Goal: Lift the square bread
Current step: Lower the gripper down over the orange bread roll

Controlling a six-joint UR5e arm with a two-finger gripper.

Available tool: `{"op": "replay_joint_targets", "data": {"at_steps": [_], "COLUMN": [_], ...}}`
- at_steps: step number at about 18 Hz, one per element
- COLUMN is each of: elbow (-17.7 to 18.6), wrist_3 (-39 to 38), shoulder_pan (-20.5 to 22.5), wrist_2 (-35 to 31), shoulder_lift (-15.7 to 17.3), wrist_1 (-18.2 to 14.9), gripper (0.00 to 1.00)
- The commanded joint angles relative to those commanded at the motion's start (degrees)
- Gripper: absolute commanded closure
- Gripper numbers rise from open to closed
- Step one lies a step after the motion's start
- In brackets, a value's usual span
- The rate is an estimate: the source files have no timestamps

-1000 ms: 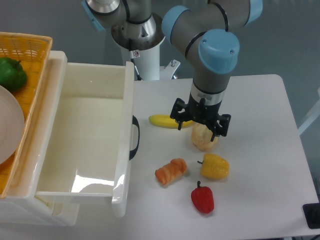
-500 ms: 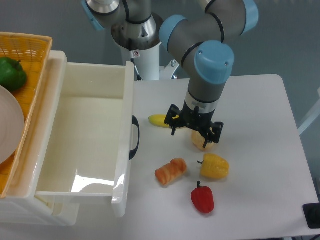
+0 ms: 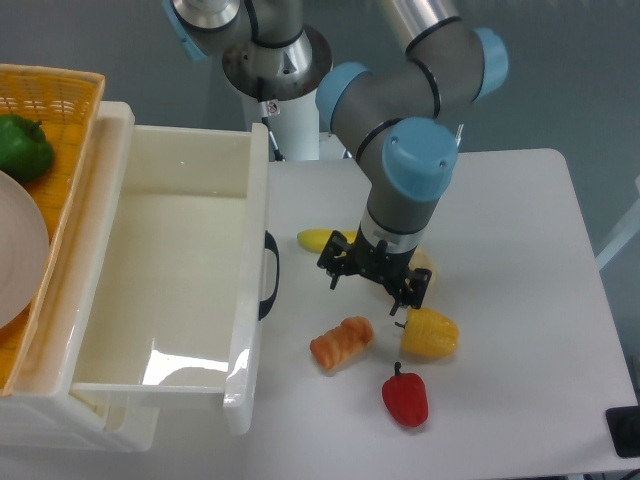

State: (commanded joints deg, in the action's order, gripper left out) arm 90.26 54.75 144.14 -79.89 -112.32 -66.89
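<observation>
The square bread [image 3: 342, 342] is a glossy orange-tan ridged toy loaf lying on the white table, to the right of the drawer. My gripper [image 3: 371, 291] hangs open and empty well above and behind it, a little to its right, with its fingers spread wide. The gripper is not touching the bread. The arm's wrist covers part of the things behind it.
A yellow pepper [image 3: 430, 333] lies right of the bread and a red pepper [image 3: 405, 398] in front. A banana [image 3: 314, 240] and a pale bun [image 3: 423, 264] lie partly hidden behind the gripper. An open white drawer [image 3: 170, 290] stands left, with a basket [image 3: 60, 95] holding a green pepper [image 3: 22, 146].
The gripper has moved left and toward the front, off the pale bun and closer to the bread. It stays open. The objects have not moved.
</observation>
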Motion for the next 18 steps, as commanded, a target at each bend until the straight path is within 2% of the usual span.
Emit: {"op": "replay_joint_targets", "data": {"at_steps": [5,11,18], "elbow": [0.35,0.79,0.53], "wrist_3": [8.0,7.66,7.48], "shoulder_pan": [-1.32,-2.11,-2.9], "wrist_2": [-3.42,-5.27,-5.19], "shoulder_lift": [-2.03,-4.57,-8.0], "wrist_1": [0.7,1.23,5.1], "gripper": [0.0,0.0,0.0]}}
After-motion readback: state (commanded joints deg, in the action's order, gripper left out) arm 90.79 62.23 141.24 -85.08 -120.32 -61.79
